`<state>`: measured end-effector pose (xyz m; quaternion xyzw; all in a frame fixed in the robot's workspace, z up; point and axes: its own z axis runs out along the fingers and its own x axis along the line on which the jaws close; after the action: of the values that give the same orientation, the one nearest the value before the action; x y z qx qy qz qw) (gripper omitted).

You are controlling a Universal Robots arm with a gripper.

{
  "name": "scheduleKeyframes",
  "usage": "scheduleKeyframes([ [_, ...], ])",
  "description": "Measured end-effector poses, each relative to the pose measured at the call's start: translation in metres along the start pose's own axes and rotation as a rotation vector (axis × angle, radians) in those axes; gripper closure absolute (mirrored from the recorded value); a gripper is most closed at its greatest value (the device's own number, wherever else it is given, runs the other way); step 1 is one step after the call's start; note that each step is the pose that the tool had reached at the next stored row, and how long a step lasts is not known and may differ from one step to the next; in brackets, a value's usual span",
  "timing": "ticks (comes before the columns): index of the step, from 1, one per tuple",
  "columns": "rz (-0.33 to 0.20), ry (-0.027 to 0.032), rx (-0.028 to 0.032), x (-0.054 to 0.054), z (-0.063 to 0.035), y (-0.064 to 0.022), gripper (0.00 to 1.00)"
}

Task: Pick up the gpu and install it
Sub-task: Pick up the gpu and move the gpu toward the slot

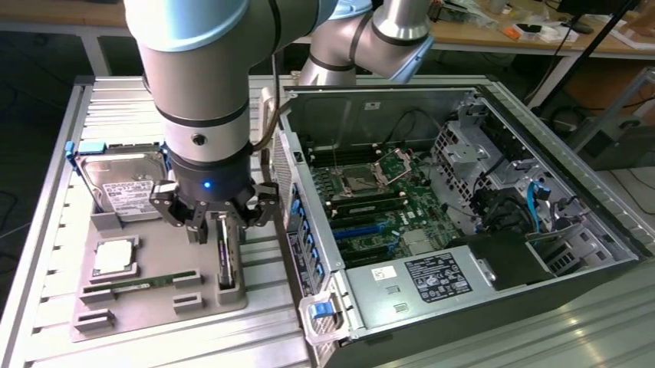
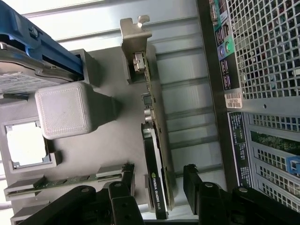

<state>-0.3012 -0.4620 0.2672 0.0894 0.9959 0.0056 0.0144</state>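
Observation:
The gpu stands on its edge in a slot of the grey holder tray, beside the open computer case. In the wrist view it is a thin dark card with a black fan shroud and a silver end bracket at its far end. My gripper hangs right over the card's near end. Its black fingers straddle the card, one on each side with a small gap, so the gripper is open and holds nothing.
The tray also carries a silver hard drive with a blue bracket, a square processor and a green memory stick. The open case with its motherboard lies to the exterior view's right, its perforated rear wall close to the card.

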Motion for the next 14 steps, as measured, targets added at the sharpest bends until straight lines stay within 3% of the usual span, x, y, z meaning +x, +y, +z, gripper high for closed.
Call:
scheduleKeyframes([
  [14,0.013,-0.0005,0.0003,0.006,0.0122,0.0149,0.46],
])
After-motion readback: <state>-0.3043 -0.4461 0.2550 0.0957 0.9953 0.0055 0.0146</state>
